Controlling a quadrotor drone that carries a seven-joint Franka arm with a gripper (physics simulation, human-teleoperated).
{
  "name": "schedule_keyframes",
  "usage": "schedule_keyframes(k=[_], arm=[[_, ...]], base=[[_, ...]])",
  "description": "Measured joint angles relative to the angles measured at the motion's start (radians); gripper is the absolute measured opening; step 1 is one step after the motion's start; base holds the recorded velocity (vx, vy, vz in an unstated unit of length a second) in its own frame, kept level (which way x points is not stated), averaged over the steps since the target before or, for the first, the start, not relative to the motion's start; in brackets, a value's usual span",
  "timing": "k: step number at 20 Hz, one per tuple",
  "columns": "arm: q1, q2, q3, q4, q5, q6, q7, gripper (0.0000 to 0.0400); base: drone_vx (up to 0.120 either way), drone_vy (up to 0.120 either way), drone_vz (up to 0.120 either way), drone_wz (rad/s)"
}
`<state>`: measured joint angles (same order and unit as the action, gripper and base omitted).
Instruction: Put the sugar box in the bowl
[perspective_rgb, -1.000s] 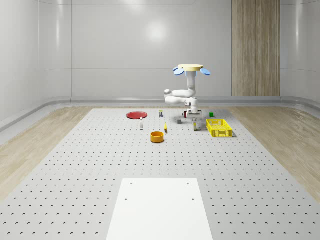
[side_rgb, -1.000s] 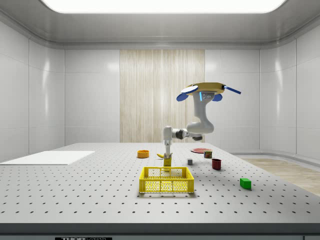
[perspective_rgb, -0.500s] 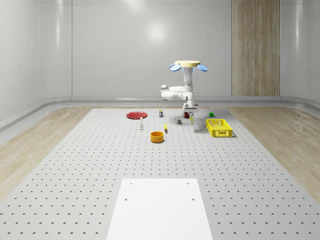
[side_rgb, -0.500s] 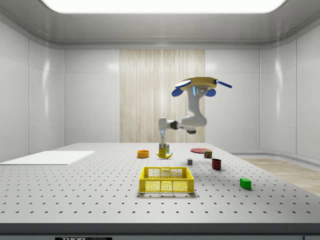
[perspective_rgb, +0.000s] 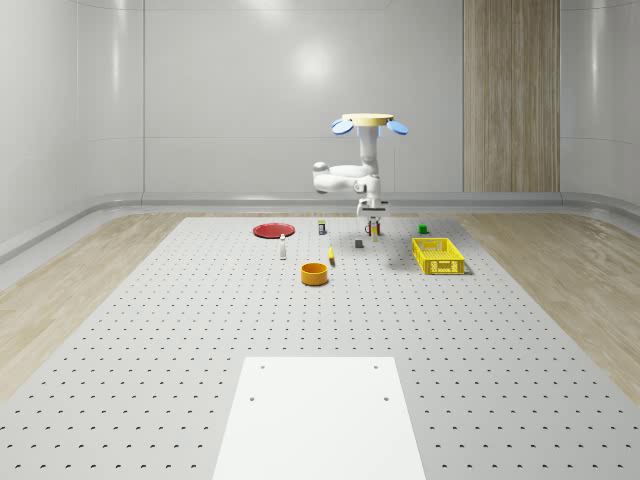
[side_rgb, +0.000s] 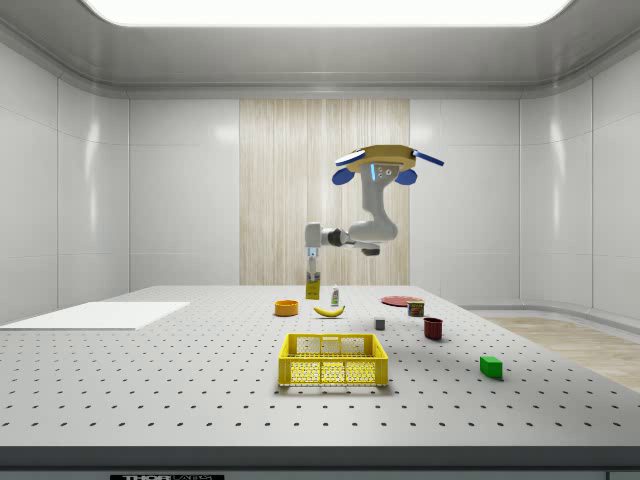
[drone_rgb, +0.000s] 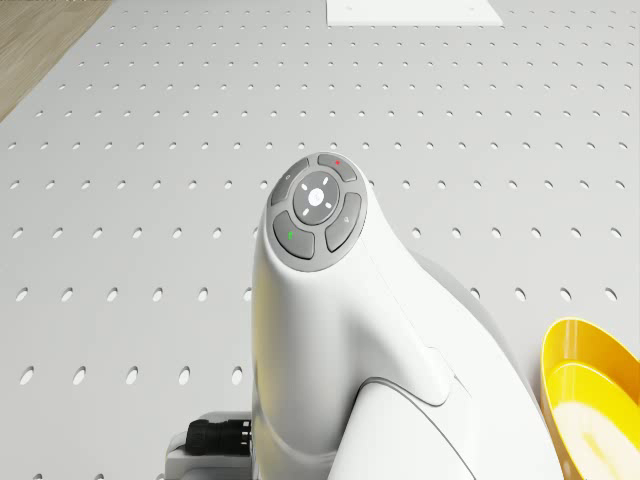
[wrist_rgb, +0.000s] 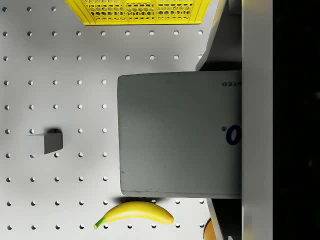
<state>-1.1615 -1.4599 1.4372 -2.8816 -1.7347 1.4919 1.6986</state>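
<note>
The sugar box (side_rgb: 313, 289) hangs above the table with my gripper (side_rgb: 313, 268) shut on its top. In the whole-scene view the sugar box (perspective_rgb: 374, 228) is behind and to the right of the orange bowl (perspective_rgb: 315, 273). In the side view the bowl (side_rgb: 286, 308) stands on the table, below and slightly left of the box. The wrist view shows the box's grey face (wrist_rgb: 180, 135) clamped between dark fingers (wrist_rgb: 220, 45), with the bowl's rim (wrist_rgb: 207, 231) at the picture's edge. The drone (perspective_rgb: 367, 122) hovers over the table's far part. In the drone view, the bowl (drone_rgb: 590, 400) lies beside the arm (drone_rgb: 330, 300).
A banana (side_rgb: 329, 311) lies near the bowl, with a small bottle (side_rgb: 334, 296) behind it. The yellow basket (perspective_rgb: 438, 255) stands at the whole-scene view's right. A grey cube (wrist_rgb: 52, 141), red mug (side_rgb: 433, 327), can (side_rgb: 415, 308), green block (side_rgb: 490, 366) and red plate (perspective_rgb: 272, 230) also stand around.
The drone and arm have risen and shifted toward the whole-scene view's left. The sugar box has left the table by the basket and travelled with the gripper toward the bowl.
</note>
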Motion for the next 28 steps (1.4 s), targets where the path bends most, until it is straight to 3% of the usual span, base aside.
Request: schedule_keyframes(k=[28], arm=[[-0.007, -0.051, 0.009, 0.001, 0.021, 0.047, 0.008, 0.017]], base=[[0.12, -0.12, 0.0, 0.0]])
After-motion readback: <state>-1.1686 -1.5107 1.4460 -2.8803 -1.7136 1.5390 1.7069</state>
